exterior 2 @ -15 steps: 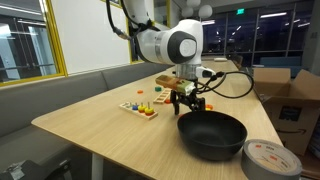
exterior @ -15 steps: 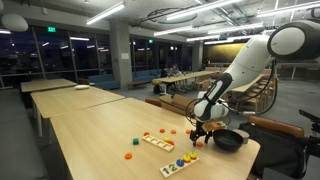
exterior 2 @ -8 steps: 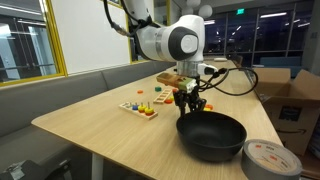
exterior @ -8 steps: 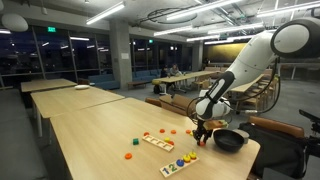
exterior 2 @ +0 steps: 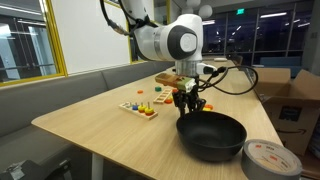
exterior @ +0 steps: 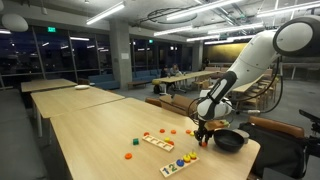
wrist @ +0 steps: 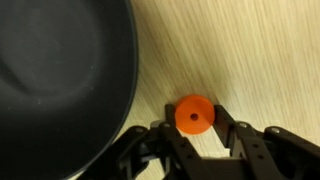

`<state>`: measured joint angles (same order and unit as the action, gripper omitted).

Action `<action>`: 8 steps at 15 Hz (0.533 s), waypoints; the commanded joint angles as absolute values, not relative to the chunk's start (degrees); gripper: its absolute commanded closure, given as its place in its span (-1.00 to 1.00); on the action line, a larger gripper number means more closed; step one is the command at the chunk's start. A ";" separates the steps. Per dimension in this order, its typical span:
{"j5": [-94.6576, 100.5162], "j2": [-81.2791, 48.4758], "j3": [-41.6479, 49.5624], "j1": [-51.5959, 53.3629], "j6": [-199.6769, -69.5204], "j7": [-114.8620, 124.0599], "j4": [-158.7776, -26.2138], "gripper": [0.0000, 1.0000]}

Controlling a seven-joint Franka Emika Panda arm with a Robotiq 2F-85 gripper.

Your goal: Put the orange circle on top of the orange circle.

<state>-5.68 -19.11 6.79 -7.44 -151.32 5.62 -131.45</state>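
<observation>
In the wrist view a flat orange circle (wrist: 193, 115) with a small centre hole lies on the wooden table, right beside the black pan (wrist: 60, 80). My gripper (wrist: 193, 110) is shut on it, one finger (wrist: 166, 112) pressing each side. Both exterior views show the gripper (exterior: 203, 131) (exterior 2: 189, 104) low over the table next to the pan; the held circle shows as a small orange spot in one and is hidden in the other. Several more loose orange pieces (exterior: 168, 131) (exterior: 129, 155) lie on the table farther from the pan.
Two wooden sorting boards (exterior: 158, 142) (exterior: 180, 163) with coloured pieces lie near the gripper. The black pan (exterior 2: 211, 135) stands close to the table's edge. A roll of tape (exterior 2: 272, 158) lies at the table corner, and cardboard boxes (exterior 2: 296, 100) stand beyond.
The jaws have closed on the orange circle. The arm has barely moved, staying low beside the pan.
</observation>
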 commanded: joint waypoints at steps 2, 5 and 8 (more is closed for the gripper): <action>-3.03 -14.36 8.70 -6.74 -151.74 6.77 -134.91 0.53; -1.14 -11.65 9.50 -6.59 -150.63 7.02 -135.62 0.54; 1.22 -8.59 9.76 -6.33 -149.08 7.34 -135.95 0.54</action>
<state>-1.70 -13.72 8.78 -7.44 -150.94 5.74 -134.01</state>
